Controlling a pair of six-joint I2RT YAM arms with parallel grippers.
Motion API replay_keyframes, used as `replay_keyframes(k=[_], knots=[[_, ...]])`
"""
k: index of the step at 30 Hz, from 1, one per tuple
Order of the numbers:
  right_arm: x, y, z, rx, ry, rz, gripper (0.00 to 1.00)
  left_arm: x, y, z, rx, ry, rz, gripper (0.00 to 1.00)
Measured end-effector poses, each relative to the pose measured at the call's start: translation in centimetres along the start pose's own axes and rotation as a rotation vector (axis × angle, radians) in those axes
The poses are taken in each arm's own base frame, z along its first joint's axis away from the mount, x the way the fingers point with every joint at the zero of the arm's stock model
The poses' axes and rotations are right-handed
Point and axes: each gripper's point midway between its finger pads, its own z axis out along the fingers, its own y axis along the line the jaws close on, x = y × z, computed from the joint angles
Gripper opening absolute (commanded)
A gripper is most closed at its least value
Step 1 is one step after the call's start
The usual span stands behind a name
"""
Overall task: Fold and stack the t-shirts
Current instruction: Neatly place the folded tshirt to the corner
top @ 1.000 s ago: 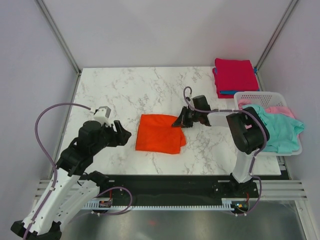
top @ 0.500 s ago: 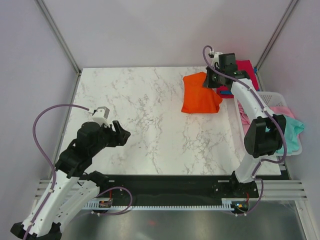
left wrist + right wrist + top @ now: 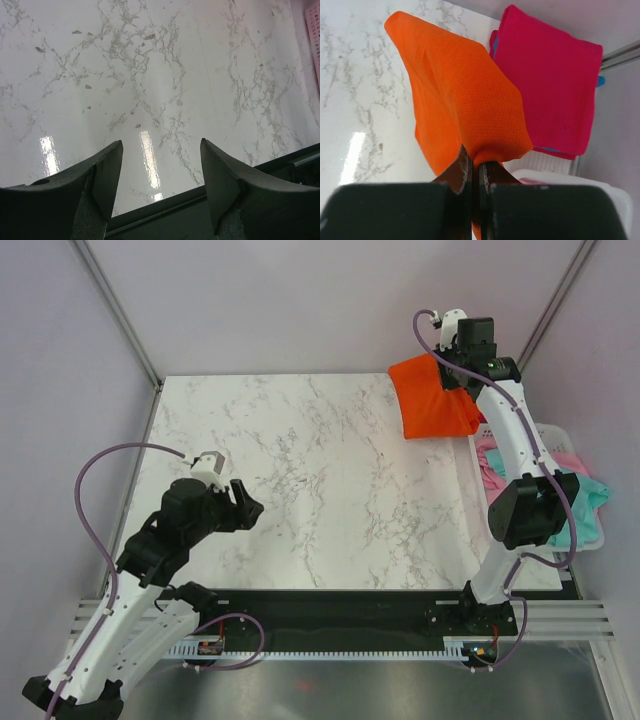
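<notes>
right gripper [image 3: 472, 167] has its jaws pinched tight on a bunched edge of the orange t-shirt [image 3: 432, 400], lifted off the table [image 3: 320, 460] at the upper right of the top view, arm stretched to the far edge

shirt hangs as a folded wedge from the grip; in the wrist view it drapes up and left across the frame

magenta t-shirt [image 3: 550, 85] lies folded flat just behind it, upper right of the wrist view, with a sliver of blue t-shirt [image 3: 600, 80] showing under its right edge; orange probably isn't touching the stack, can't tell from these angles

white basket [image 3: 549, 430] at the right edge, teal t-shirt [image 3: 588, 502] and pink t-shirt [image 3: 490, 455] spilling over it

left gripper [image 3: 160, 170] at lower left of the top view, jaws wide apart, nothing between them, bare marble under it
</notes>
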Motion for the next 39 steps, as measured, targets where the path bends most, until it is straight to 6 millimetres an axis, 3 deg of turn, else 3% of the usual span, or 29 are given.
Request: replay_keyframes(k=[7,18,27,39], knots=[[-1.0,-3.0,0.6,0.066,-0.019,-0.048,0.0,0.0,0.0,0.1,-0.001,0.003,0.0,0.7],[-3.7,-7.2,-0.1,0.129,-0.099,-0.078,0.0,0.4,0.2,0.6,-0.014,0.03,0.002,0.7],[-2.0,-7.7,2.1,0.11,-0.057,-0.093,0.0,0.6,-0.2,0.8,0.005,0.043,0.009,0.7],[0.7,-12.5,5.8,0.161,-0.021,-0.1,0.0,0.5,-0.3,1.0,0.01,0.04,0.01,0.7]])
